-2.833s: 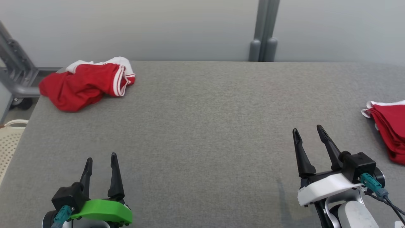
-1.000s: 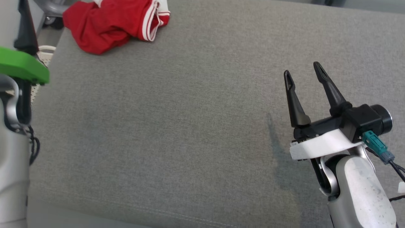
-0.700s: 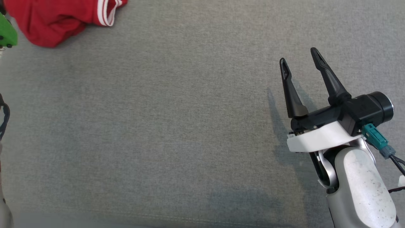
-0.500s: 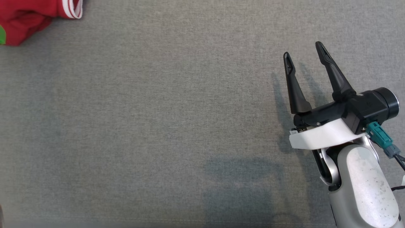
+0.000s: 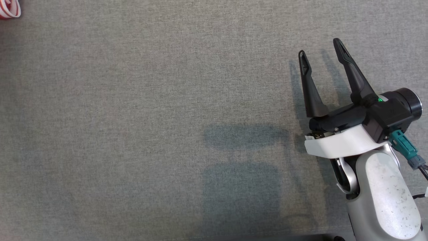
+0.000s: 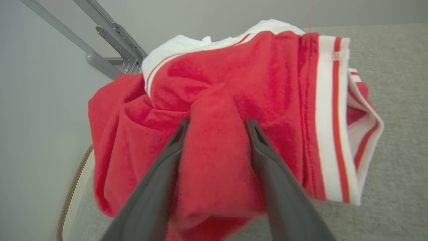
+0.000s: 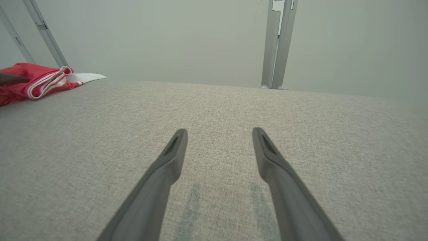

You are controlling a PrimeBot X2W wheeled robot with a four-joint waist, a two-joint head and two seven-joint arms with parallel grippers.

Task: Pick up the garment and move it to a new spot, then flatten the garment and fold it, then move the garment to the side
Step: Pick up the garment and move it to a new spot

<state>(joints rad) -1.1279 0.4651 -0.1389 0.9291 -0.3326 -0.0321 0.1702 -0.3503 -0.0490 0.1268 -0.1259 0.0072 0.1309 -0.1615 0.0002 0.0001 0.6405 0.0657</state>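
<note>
Garment (image 6: 274,100): red, crumpled heap at far left edge of worktop (image 5: 133,117), near wall and metal frame (image 6: 110,36). No clear long axis. White-and-red striped hem points toward worktop middle. In head view the heap is cut off at top-left corner, striped scrap (image 5: 8,10) visible. Kind of garment hard to make out.

Left gripper (image 6: 217,124): fingers spread wide, either side of raised red fold; lower heap hidden behind them.

Right gripper (image 5: 319,47): fingers apart, nothing between, low over bare worktop, well apart from garment.
</note>
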